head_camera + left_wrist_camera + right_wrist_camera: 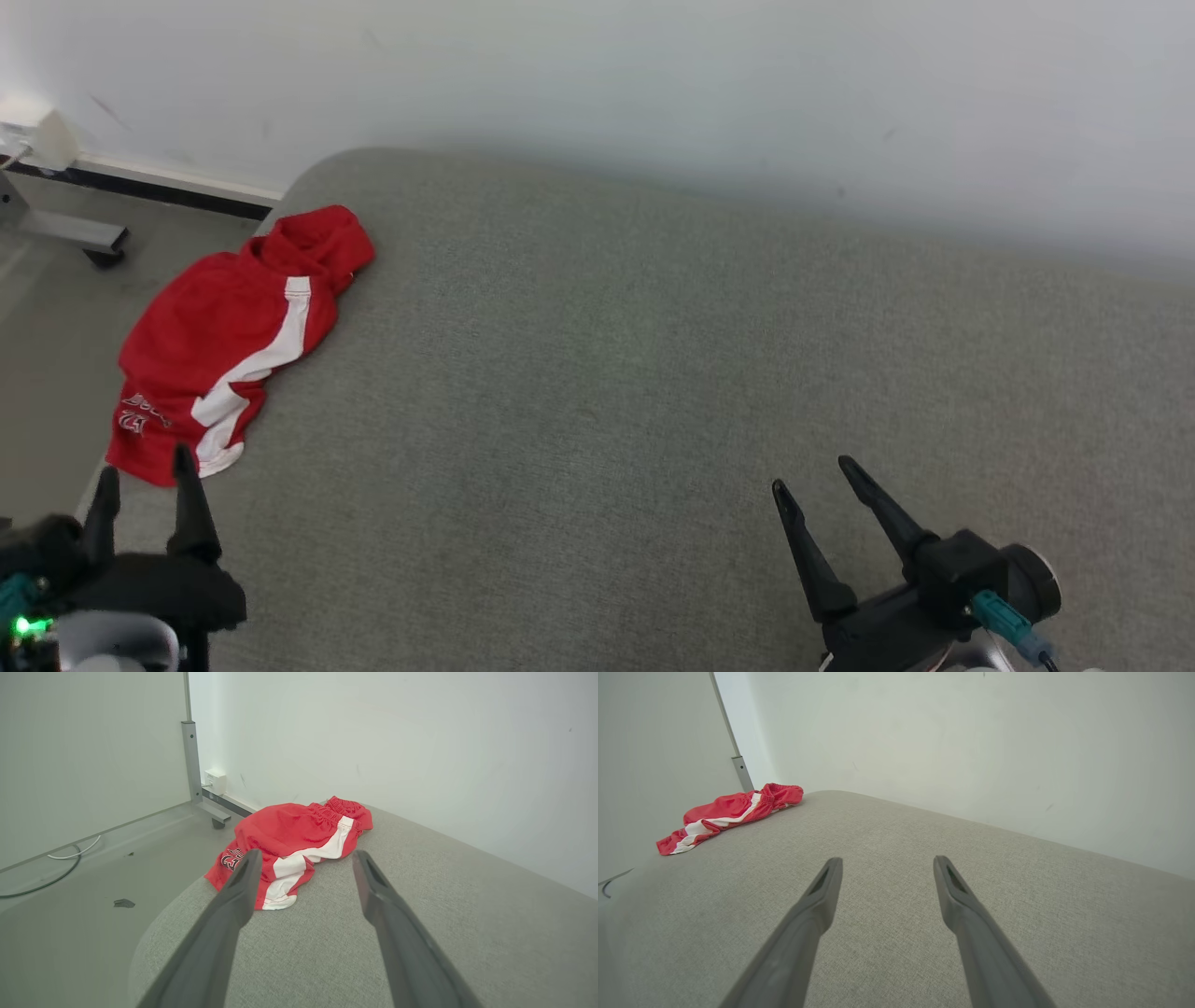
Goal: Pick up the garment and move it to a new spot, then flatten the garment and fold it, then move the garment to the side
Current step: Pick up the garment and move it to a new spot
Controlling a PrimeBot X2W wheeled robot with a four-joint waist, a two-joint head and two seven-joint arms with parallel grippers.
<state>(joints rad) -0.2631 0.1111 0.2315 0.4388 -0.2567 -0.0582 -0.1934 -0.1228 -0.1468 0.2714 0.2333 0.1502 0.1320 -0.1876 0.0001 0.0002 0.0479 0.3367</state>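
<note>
The left gripper (pixel 145 462), fingers spread wide and empty, sits just short of the red shorts (pixel 224 336) bunched at the grey cushion's (pixel 597 373) left edge, where a shallow pinch or nudge could slide them onto the floor (pixel 51 317).

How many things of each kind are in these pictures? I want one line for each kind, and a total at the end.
Red-and-white garment: 1
Pincers, both open: 2 (left pincer, right pincer)
Grey padded surface: 1
Total: 4
</note>
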